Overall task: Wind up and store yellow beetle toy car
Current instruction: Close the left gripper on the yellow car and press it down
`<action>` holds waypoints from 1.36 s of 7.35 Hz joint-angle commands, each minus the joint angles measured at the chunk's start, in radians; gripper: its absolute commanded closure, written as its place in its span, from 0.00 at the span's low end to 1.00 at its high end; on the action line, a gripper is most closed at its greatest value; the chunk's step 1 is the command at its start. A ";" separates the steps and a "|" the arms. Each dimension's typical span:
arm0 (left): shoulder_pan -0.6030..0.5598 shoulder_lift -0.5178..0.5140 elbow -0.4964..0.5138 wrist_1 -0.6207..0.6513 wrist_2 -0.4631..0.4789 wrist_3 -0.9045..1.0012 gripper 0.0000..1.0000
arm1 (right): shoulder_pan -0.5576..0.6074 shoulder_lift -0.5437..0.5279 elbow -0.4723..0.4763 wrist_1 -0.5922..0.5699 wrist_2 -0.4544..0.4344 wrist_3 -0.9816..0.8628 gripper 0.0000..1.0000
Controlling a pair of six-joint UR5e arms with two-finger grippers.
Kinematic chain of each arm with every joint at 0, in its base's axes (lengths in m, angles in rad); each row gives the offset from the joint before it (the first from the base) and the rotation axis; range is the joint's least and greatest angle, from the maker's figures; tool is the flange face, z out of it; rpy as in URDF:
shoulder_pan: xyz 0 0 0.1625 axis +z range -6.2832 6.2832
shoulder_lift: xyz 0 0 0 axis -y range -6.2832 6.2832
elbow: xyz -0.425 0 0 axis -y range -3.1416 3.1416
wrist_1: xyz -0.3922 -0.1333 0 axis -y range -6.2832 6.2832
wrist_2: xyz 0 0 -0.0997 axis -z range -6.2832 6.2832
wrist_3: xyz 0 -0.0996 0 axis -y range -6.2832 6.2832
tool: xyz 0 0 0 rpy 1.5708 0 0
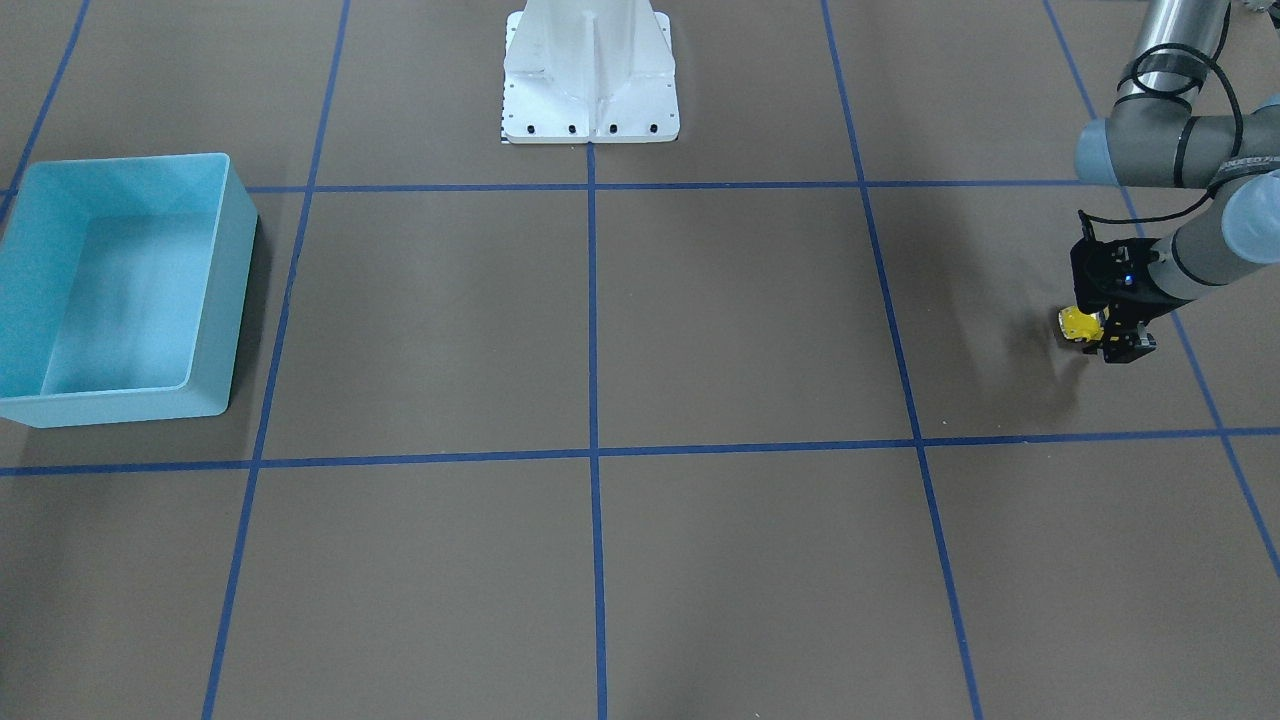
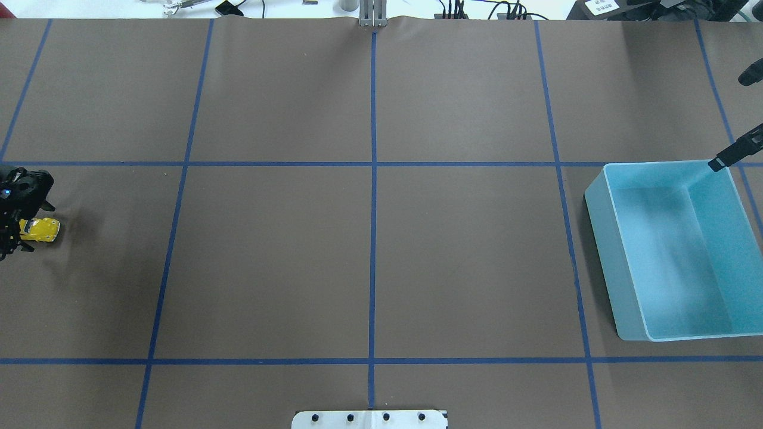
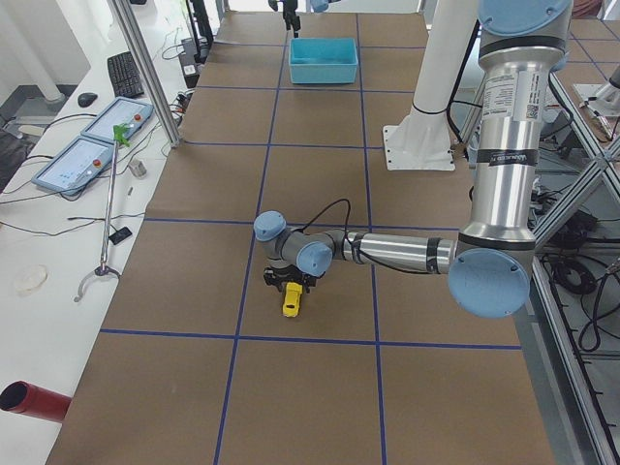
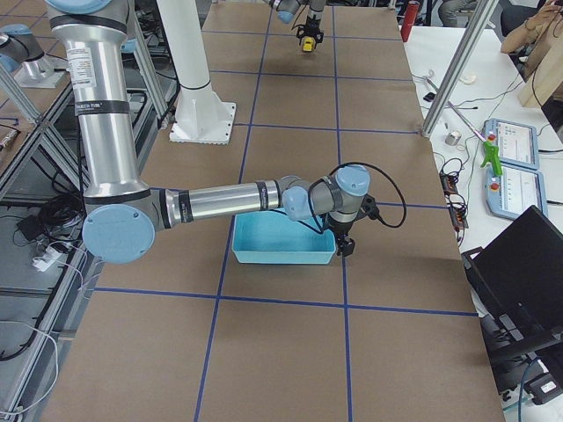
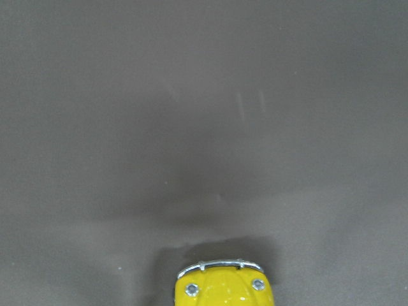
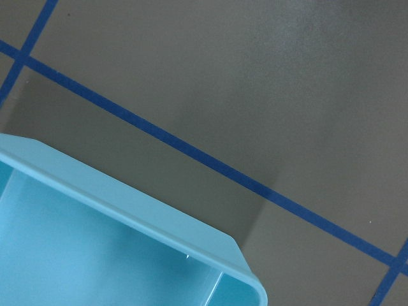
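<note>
So the yellow beetle toy car (image 1: 1078, 323) is found way out at the robot's left end of the table (image 2: 465, 262), about as far from the light blue bin (image 2: 614, 262) as it could be put, with the whole blue tape grid (image 2: 374, 238) between them. The left gripper (image 1: 1108, 338) is only starting to close around the car's back part, and the nose and silver bumper are left sticking out, which the left wrist view backs up. The car is still resting on the paper. A low hold is probably wanted so the wheels can be dragged backward to load the spring. The bin seems to be parked at the opposite end as the drop-off, and the right gripper (image 2: 717, 164) is held just over its far outer corner, maybe so the bin can be steadied or simply so the arm is kept out of the way. Whether that one is wide or narrow can't be told. As for writing: some print is carried on the arm tubes, but it's too small to be read, and nothing is seen on the car or bin.
</note>
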 commanded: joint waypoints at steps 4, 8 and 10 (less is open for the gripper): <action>0.000 0.002 0.000 -0.073 0.002 0.011 1.00 | 0.000 -0.002 -0.006 0.000 0.000 0.000 0.00; -0.008 0.031 -0.014 -0.118 -0.023 0.008 1.00 | 0.000 0.001 -0.006 0.032 -0.013 -0.002 0.00; -0.028 0.050 -0.011 -0.167 -0.078 0.002 1.00 | 0.000 -0.002 -0.008 0.045 -0.020 -0.002 0.00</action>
